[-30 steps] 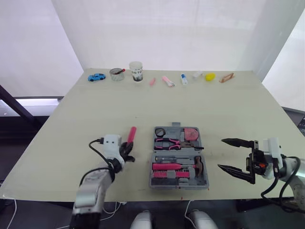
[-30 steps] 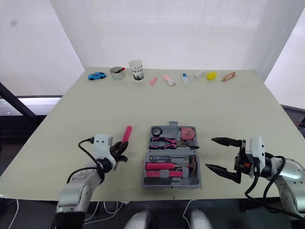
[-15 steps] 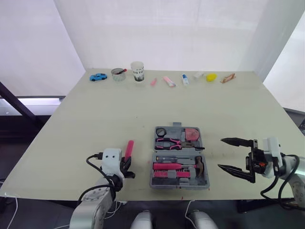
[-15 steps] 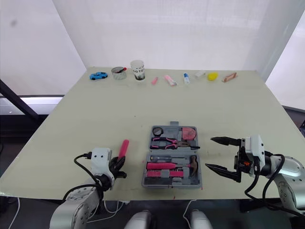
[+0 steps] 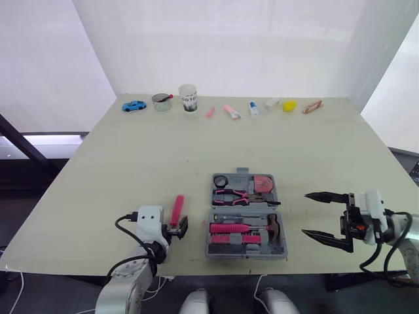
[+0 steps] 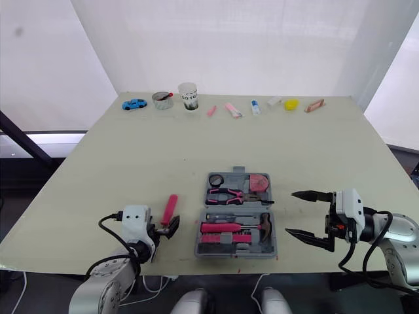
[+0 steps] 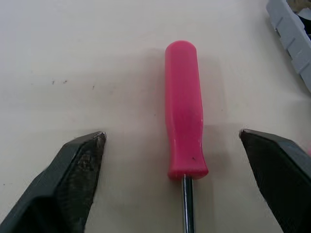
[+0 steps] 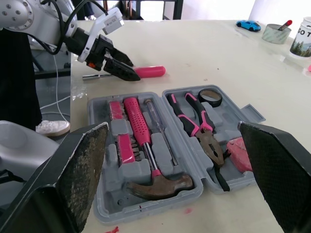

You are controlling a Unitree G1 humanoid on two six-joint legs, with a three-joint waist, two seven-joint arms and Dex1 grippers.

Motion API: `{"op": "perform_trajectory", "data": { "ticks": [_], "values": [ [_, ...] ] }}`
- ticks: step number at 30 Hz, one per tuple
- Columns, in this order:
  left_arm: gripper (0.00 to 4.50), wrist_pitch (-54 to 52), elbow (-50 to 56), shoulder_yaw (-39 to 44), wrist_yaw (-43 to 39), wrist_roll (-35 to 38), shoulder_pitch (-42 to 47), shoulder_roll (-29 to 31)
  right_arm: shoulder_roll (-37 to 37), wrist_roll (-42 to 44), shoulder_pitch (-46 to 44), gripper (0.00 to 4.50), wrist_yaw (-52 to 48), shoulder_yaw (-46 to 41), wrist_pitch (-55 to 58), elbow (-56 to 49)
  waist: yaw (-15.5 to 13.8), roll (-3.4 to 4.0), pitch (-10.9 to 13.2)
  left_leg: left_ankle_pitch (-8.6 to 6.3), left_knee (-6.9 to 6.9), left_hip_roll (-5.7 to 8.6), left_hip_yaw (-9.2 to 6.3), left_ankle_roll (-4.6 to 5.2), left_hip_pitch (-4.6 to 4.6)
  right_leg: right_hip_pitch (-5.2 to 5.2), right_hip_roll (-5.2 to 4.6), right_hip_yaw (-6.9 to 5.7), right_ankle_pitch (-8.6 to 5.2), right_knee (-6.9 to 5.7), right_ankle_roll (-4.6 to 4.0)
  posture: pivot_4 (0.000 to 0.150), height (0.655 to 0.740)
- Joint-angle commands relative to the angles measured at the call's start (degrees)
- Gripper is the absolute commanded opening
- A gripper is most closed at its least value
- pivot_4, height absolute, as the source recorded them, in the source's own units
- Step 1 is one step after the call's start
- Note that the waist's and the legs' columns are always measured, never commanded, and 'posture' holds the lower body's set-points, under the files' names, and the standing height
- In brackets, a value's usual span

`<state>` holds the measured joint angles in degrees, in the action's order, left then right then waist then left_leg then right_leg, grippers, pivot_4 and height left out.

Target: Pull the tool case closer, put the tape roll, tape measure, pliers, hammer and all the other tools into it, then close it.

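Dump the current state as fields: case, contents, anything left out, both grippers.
case: tool case open, both halves flat
in case: hammer, pliers, tape roll, tape measure
outside case: pink screwdriver, on table at the case's left
left gripper: open, straddling screwdriver handle, no contact
right gripper: open, right of case, holding nothing

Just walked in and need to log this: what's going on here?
The robot's open left gripper straddles a pink-handled screwdriver lying on the beige table beside the open grey plastic tool case, which already holds a pink-handled hammer and pliers. The open right gripper hangs on the case's other side.
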<state>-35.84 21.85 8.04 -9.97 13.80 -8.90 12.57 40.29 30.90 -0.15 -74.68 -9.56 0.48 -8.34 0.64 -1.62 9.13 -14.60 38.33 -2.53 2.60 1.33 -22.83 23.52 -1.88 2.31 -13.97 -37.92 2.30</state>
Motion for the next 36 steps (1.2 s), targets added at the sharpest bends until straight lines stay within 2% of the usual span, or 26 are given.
{"op": "perform_trajectory", "data": {
  "ticks": [1,6,9,13,17,20,23,27,31,33,36],
  "values": [
    [4.46,1.48,3.71,0.73,-1.61,0.98,0.87,1.32,-0.02,0.55,0.25,4.50,0.02,-0.76,-1.19,-1.08,0.00,0.00,0.00,0.00,0.00,0.00,0.00,0.00,0.00,0.00,0.00,0.00,0.00,0.00,0.00,0.150,0.7400],
    [4.46,1.16,4.88,0.20,-6.88,0.70,2.36,7.36,-1.02,0.73,0.57,4.50,1.33,-0.91,-1.29,-0.75,-0.01,0.00,0.00,0.00,0.00,0.00,-0.01,0.00,0.00,0.00,0.01,-0.01,0.00,0.00,0.00,0.150,0.7400],
    [4.46,2.67,3.69,-0.18,-13.59,1.27,4.06,13.37,-1.47,0.47,0.55,4.50,1.70,-0.59,-1.47,-0.70,0.03,0.00,0.01,0.00,-0.01,0.00,0.02,0.00,0.00,0.00,0.00,0.01,0.00,0.01,-0.01,0.150,0.7400],
    [4.46,8.68,-0.79,-0.20,-26.41,3.23,9.24,22.51,-1.54,0.29,0.11,4.50,1.74,-0.44,-1.57,-0.15,-0.11,0.01,0.01,0.00,0.00,-0.01,0.06,0.00,0.00,0.01,0.00,-0.05,-0.01,0.00,-0.02,0.150,0.7400],
    [4.46,15.06,-5.98,-4.30,-42.42,3.06,14.47,32.91,-1.53,0.25,-0.61,4.50,1.52,-0.30,-1.58,0.49,-0.04,0.03,0.02,0.00,-0.01,-0.01,0.14,0.00,-0.01,0.02,-0.02,-0.04,-0.01,0.04,-0.02,0.150,0.7400],
    [4.46,21.54,-11.45,-7.92,-52.71,1.76,19.59,38.38,-1.58,0.14,-1.39,4.50,1.49,-0.06,-1.51,0.99,0.02,0.07,0.05,0.00,-0.04,-0.02,0.16,0.00,-0.03,0.06,-0.01,-0.02,-0.02,0.05,-0.02,0.150,0.7400],
    [4.46,38.32,-22.40,-15.12,-67.54,-3.41,29.07,42.24,-1.68,0.10,-1.53,4.50,1.55,0.02,-1.65,1.01,0.00,0.08,0.07,0.00,-0.04,-0.02,0.23,0.00,-0.04,0.07,0.00,-0.04,-0.02,0.06,-0.02,0.150,0.7400],
    [4.46,56.56,-34.58,-22.49,-79.60,-9.14,38.68,43.09,-1.57,0.21,-1.00,4.50,1.89,-0.35,-1.62,0.50,-0.29,0.04,0.11,0.01,-0.01,-0.02,0.28,0.00,-0.09,0.07,0.05,-0.15,-0.02,0.04,-0.03,0.150,0.7400],
    [4.46,76.58,-48.29,-34.62,-82.53,-14.15,50.19,43.52,-1.62,0.14,-0.22,4.50,2.43,-0.59,-1.68,-0.21,-0.64,0.03,0.14,0.00,0.00,-0.01,0.32,0.01,-0.17,0.08,0.07,-0.09,-0.02,0.09,-0.01,0.150,0.7400],
    [4.46,86.19,-54.93,-41.01,-82.53,-17.13,56.65,42.37,-1.78,0.17,0.29,4.50,2.98,-0.68,-1.67,-0.79,-0.90,0.01,0.14,0.00,0.01,-0.01,0.31,0.01,-0.17,0.08,0.08,-0.09,-0.02,0.08,-0.01,0.150,0.7400],
    [4.46,96.18,-63.14,-46.17,-82.53,-21.67,63.93,39.47,-1.94,0.13,0.72,4.50,3.47,-0.66,-1.77,-1.18,-1.26,0.01,0.15,0.00,0.03,-0.01,0.32,0.01,-0.18,0.08,0.09,-0.07,-0.01,0.09,0.00,0.150,0.7400]
  ]
}}
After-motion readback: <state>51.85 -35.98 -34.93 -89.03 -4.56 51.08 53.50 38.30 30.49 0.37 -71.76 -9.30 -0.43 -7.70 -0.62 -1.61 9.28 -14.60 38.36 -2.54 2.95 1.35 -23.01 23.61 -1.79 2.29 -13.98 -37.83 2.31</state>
